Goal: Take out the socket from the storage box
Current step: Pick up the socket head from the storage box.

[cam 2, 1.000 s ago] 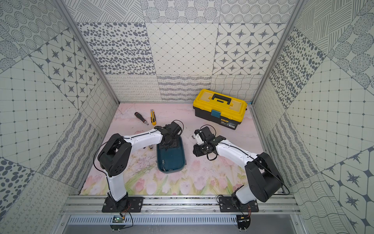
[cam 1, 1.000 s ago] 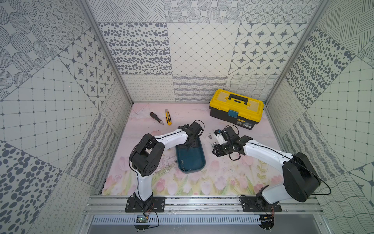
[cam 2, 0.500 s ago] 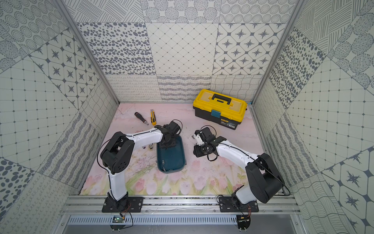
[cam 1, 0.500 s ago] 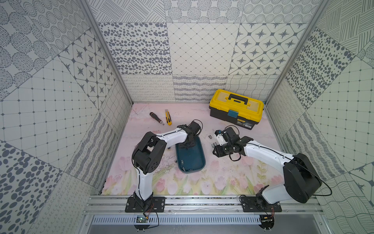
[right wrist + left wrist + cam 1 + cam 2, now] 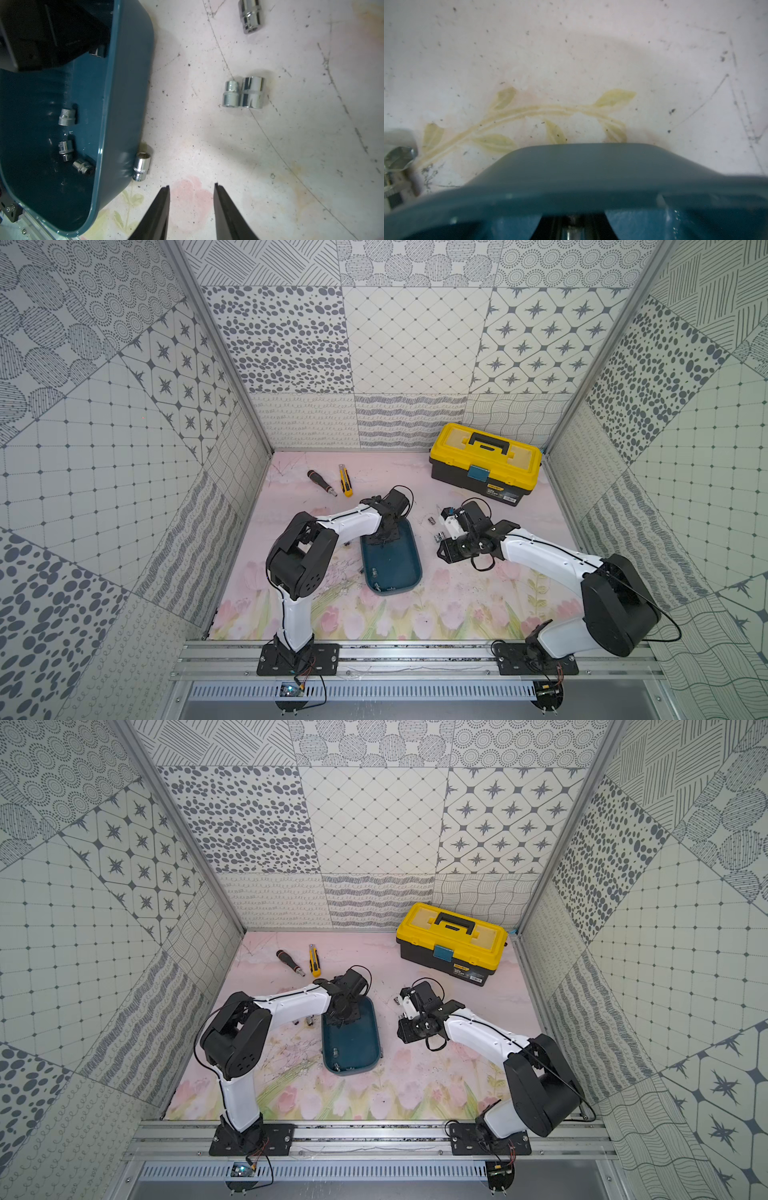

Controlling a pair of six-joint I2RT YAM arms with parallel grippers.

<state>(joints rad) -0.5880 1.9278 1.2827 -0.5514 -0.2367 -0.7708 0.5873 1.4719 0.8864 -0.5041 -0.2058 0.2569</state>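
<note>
The storage box (image 5: pixel 397 562) lies near the middle of the tabletop, its long sides running from the front edge toward the back edge. It has no lid, so its contents can be reached straight from above. Three small chrome sockets (image 5: pixel 67 117) lie loose on its floor toward the end nearer the front edge.

At the opposite end, the left gripper (image 5: pixel 384 540) reaches down inside the box, just within the rim. That low, steep pose suits a pick off the floor. In the left wrist view the rim fills the lower part and only a sliver of the black fingers shows. They are drawn close about a bright metal piece (image 5: pixel 571 231), probably a socket. Whether they are clamped on it I cannot tell.

The right gripper (image 5: pixel 192 187) hangs over bare tabletop beside the box's right long side. Its jaws are moderately apart, with nothing between them and touching nothing. It is likely held clear so the left arm has the box to itself.

Other sockets lie outside the box:
- A lone socket (image 5: pixel 142 166) rests against the box's outer wall.
- A pair of sockets (image 5: pixel 243 92) lie touching each other.
- A farther socket (image 5: pixel 251 16) lies beyond the pair.

The yellow-lidded toolbox (image 5: pixel 486 462) sits closed in the back right corner. A screwdriver (image 5: pixel 321 483) and a utility knife (image 5: pixel 345 485) lie near the back edge toward the left, away from the work.
</note>
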